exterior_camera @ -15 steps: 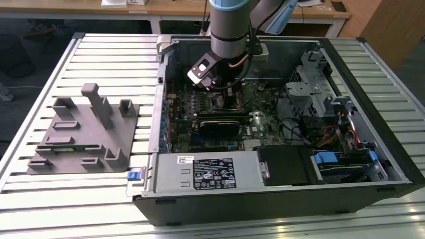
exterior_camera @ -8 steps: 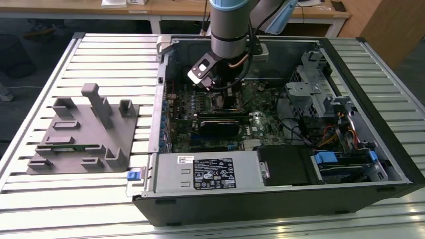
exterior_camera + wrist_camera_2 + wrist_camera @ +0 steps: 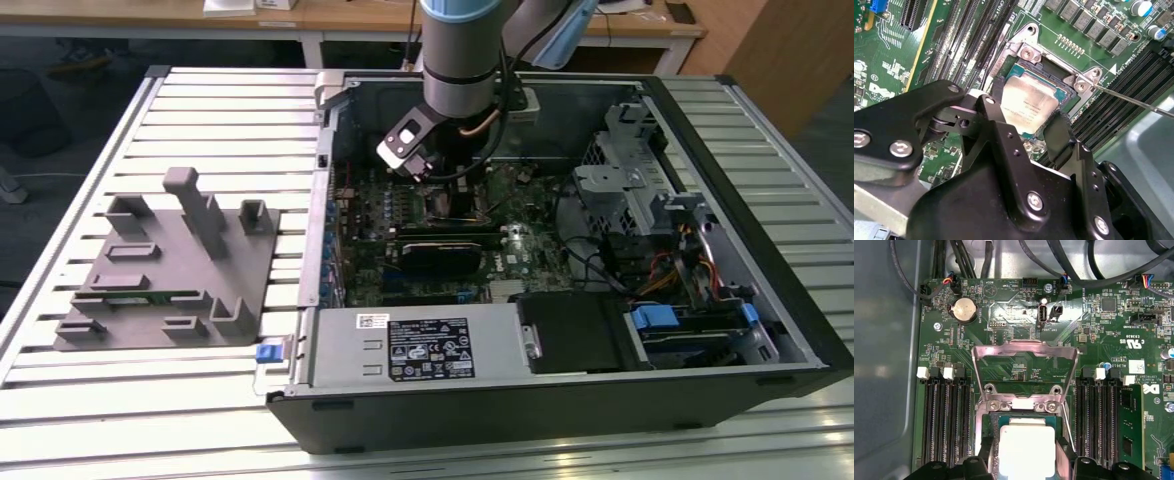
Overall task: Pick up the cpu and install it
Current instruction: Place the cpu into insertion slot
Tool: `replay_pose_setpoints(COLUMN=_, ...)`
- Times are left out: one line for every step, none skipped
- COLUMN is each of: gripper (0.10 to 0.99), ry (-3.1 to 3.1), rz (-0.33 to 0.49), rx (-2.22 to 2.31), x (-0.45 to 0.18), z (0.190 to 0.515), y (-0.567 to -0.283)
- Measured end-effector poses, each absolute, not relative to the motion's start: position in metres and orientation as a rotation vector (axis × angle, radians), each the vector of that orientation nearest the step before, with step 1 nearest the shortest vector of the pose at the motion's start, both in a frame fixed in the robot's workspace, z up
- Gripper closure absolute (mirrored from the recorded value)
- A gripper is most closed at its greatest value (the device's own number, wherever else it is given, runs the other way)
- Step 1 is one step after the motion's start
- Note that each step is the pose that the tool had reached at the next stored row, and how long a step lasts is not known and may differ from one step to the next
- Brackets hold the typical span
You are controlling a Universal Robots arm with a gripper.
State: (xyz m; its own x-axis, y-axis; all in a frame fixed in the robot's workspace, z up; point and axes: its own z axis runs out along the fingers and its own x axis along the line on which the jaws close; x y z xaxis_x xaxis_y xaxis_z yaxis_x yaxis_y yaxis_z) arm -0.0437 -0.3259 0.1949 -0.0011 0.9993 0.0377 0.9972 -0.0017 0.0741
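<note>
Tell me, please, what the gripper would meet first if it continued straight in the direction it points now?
Most likely the cpu, which lies directly ahead of the gripper in the first wrist view, at the open socket on the motherboard. I cannot tell whether they already touch.

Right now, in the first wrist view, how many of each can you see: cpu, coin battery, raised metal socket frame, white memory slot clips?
cpu: 1
coin battery: 1
raised metal socket frame: 1
white slot clips: 4
Total: 7
</note>
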Motion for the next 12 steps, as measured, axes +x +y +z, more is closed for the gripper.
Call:
replay_pose_setpoints(gripper=0.486, ry=2.201, rz=0.124, rx=2.202, x=-0.0437, z=0.1948, y=-0.3256)
replay_pose_setpoints(gripper=0.486, ry=2.201, rz=0.124, rx=2.202, x=-0.0437, z=0.1944, y=-0.3235)
replay_pose_setpoints(gripper=0.486, ry=2.201, rz=0.125, rx=2.202, x=-0.0437, z=0.1941, y=-0.3231)
replay_pose_setpoints(gripper=0.486, ry=2.202, rz=0.125, rx=2.202, x=-0.0437, z=0.1939, y=-0.3230)
replay_pose_setpoints(gripper=0.486, ry=2.202, rz=0.125, rx=2.203, x=-0.0437, z=0.1937, y=-0.3230)
replay_pose_setpoints(gripper=0.486, ry=2.202, rz=0.125, rx=2.203, x=-0.0437, z=0.1936, y=-0.3230)
replay_pose_setpoints(gripper=0.486, ry=2.202, rz=0.126, rx=2.203, x=-0.0437, z=0.1935, y=-0.3230)
replay_pose_setpoints(gripper=0.486, ry=2.202, rz=0.126, rx=2.203, x=-0.0437, z=0.1934, y=-0.3230)
replay_pose_setpoints(gripper=0.486, ry=2.202, rz=0.126, rx=2.203, x=-0.0437, z=0.1934, y=-0.3230)
replay_pose_setpoints(gripper=0.486, ry=2.202, rz=0.126, rx=2.203, x=-0.0437, z=0.1934, y=-0.3230)
replay_pose_setpoints(gripper=0.486, ry=2.202, rz=0.126, rx=2.203, x=-0.0437, z=0.1936, y=-0.3231)
replay_pose_setpoints(gripper=0.486, ry=2.202, rz=0.126, rx=2.203, x=-0.0437, z=0.1940, y=-0.3231)
